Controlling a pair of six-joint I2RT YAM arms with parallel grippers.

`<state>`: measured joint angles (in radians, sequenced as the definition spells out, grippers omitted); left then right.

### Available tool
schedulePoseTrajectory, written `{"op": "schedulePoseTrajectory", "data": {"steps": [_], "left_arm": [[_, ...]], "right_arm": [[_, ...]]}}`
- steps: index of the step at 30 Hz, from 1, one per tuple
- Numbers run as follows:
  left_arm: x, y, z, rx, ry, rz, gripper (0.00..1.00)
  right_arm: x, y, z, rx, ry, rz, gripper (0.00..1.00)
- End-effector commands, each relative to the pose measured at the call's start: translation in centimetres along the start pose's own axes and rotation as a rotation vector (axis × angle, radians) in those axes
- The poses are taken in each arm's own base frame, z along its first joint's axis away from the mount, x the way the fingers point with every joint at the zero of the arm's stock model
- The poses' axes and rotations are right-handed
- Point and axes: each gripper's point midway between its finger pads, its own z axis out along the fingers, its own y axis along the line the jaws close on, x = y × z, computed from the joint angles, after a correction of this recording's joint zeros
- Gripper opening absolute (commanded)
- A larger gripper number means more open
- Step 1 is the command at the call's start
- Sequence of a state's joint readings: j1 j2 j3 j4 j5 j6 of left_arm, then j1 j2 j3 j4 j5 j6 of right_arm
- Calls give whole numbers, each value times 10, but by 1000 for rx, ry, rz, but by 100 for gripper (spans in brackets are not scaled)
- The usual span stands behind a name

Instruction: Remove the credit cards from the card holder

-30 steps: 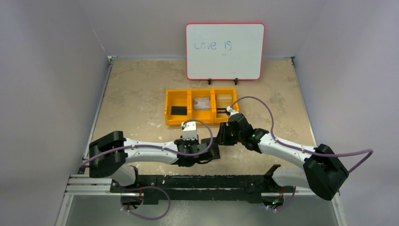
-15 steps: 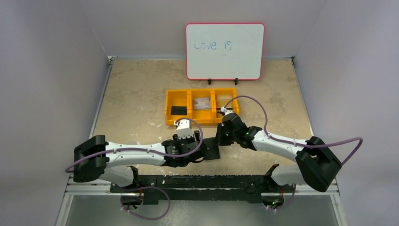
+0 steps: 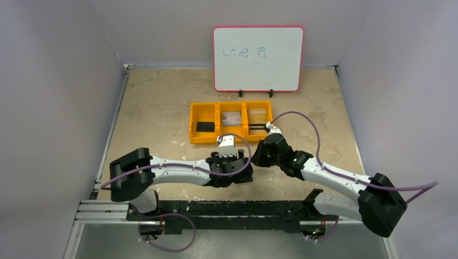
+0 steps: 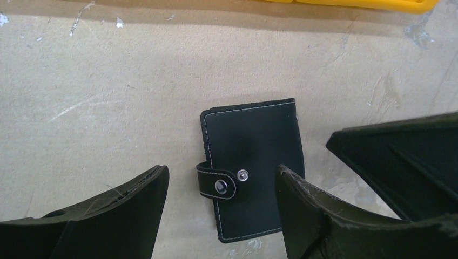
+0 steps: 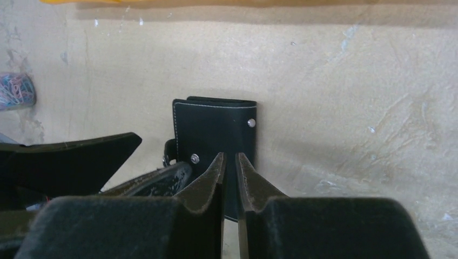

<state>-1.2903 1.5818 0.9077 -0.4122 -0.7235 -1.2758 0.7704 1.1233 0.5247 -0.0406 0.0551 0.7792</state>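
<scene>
The card holder (image 4: 251,162) lies closed and flat on the table (image 3: 156,108), near the yellow tray (image 3: 201,137). Since the earlier frames the left gripper (image 4: 221,172) has spread wide and now straddles the unsnapped tab. The right gripper (image 5: 229,157) has narrowed to a slit over the holder, and contact is unclear. The credit cards are hidden inside. From above, the wrists cover the holder. Its long axis points toward the tray, tab on the left.

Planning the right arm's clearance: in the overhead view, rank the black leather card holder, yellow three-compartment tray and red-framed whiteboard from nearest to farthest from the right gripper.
1. black leather card holder: close under the right gripper.
2. yellow three-compartment tray: just beyond, mid-table.
3. red-framed whiteboard: far edge.
</scene>
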Motion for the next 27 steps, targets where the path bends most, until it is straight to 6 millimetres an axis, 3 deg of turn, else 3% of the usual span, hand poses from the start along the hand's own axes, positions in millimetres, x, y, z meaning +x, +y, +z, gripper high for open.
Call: {"op": "schedulePoseTrajectory", "data": {"steps": [1,7,13,19,23,27], "left_arm": [[-8,-11,6,4,4,1,70],[4,2,11,-41,58,51,59],[16,5,9,-36,109,64,39],[7,13,7,-62,75,50,19],[4,14,5,-53,59,40,2],[-14,7,-4,15,1,-23,0]], "right_arm": [[-5,-6,-5,17,-51,45,13],[-6,-12,-10,34,-76,62,14],[-4,-13,-5,49,-60,55,14],[-4,-7,0,29,-37,17,15],[-7,4,-1,-19,-34,-17,21],[-15,20,-9,-95,-62,-53,30]]}}
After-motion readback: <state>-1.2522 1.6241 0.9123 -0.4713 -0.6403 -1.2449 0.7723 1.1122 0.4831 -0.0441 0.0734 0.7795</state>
